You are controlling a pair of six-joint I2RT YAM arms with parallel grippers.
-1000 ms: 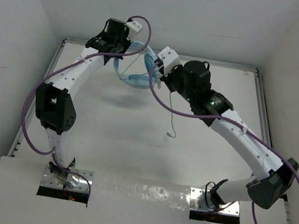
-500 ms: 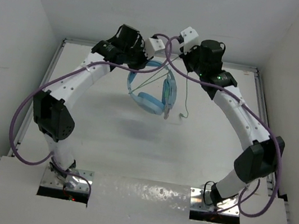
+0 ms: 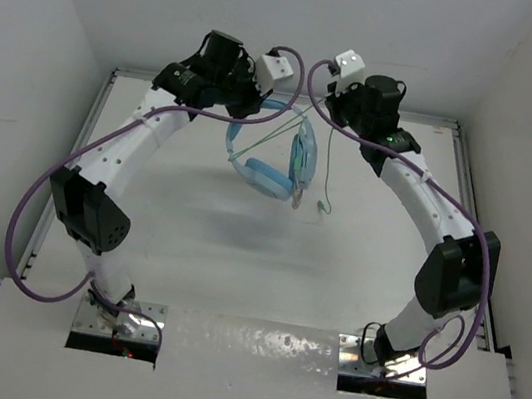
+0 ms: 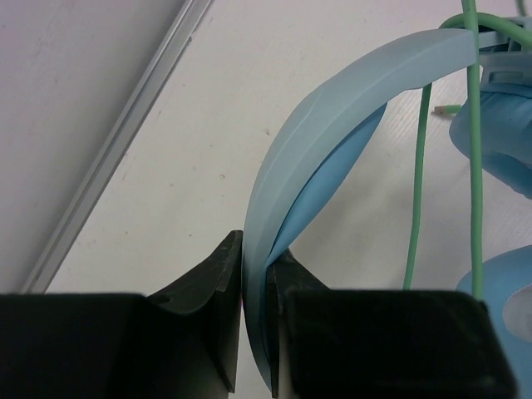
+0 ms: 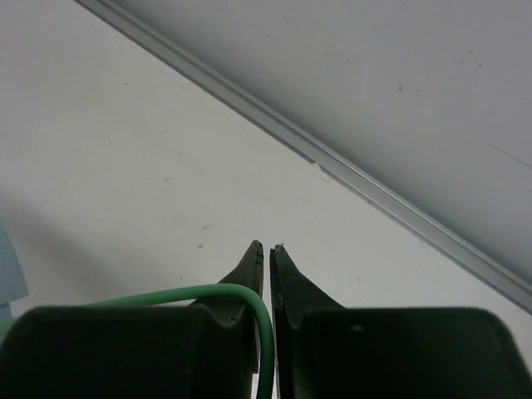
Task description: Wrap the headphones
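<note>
The light blue headphones (image 3: pixel 264 177) hang in the air over the far middle of the table, headband up and earcups low. My left gripper (image 3: pixel 250 111) is shut on the headband (image 4: pixel 332 108), which is pinched between the fingers (image 4: pixel 224 274). My right gripper (image 3: pixel 323 107) is shut on the thin green cable (image 5: pixel 208 293), which loops in between its closed tips. The cable (image 3: pixel 327 159) hangs down from there to the small plug (image 3: pixel 324 207), dangling right of the earcups. Both earcups show in the left wrist view, with the cable (image 4: pixel 474 166) crossing them.
A raised metal rail (image 3: pixel 430 119) runs along the table's far edge and sides, with white walls close behind (image 5: pixel 374 83). Purple robot cables (image 3: pixel 44 195) loop off both arms. Both arm bases (image 3: pixel 120 323) sit at the near edge.
The right arm shifted right and toward the table's far edge, taking the cable with it. The left gripper shifted right, and the headphones now hang between the two grippers.
</note>
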